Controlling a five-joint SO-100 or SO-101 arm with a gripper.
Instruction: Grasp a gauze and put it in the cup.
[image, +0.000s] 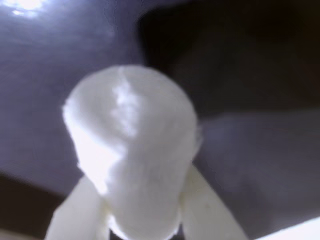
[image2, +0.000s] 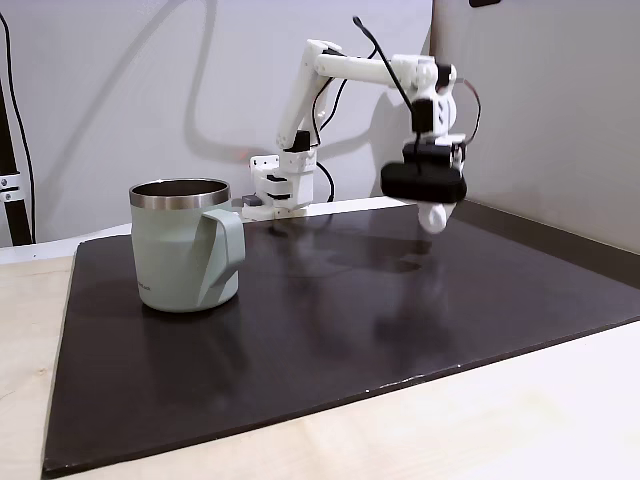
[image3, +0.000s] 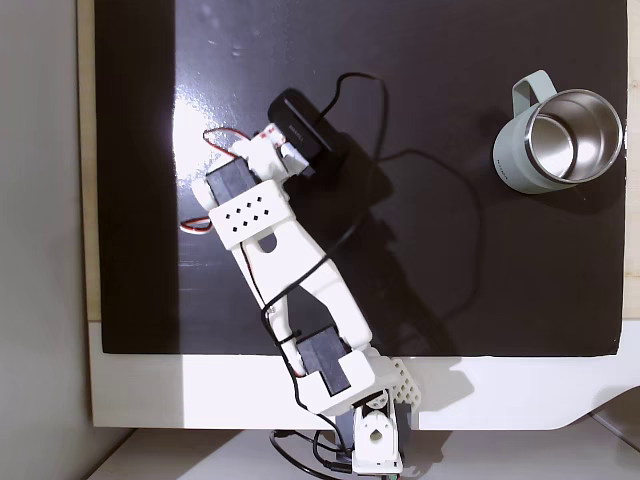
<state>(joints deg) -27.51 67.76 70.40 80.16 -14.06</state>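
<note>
Dark glossy mat (image2: 330, 330) on a pale tabletop, plain wall behind. Gripper (image: 142, 220) closed on the gauze (image: 132, 145), white fingers (image: 75, 210) pinching its sides, lifted clear of the mat. Cup (image2: 185, 245) stands upright, well apart, leftward of the gripper in the side fixed view. Arm (image2: 345, 70) stretched forward, wrist pointing down.

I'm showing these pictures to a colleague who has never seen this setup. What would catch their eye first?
Probably the white gauze, large in the wrist view, pinched between the gripper's white fingers. In a fixed view, the arm holds it in the air above the dark mat. The sage-green cup stands upright and apart on the mat's left side there.
</note>
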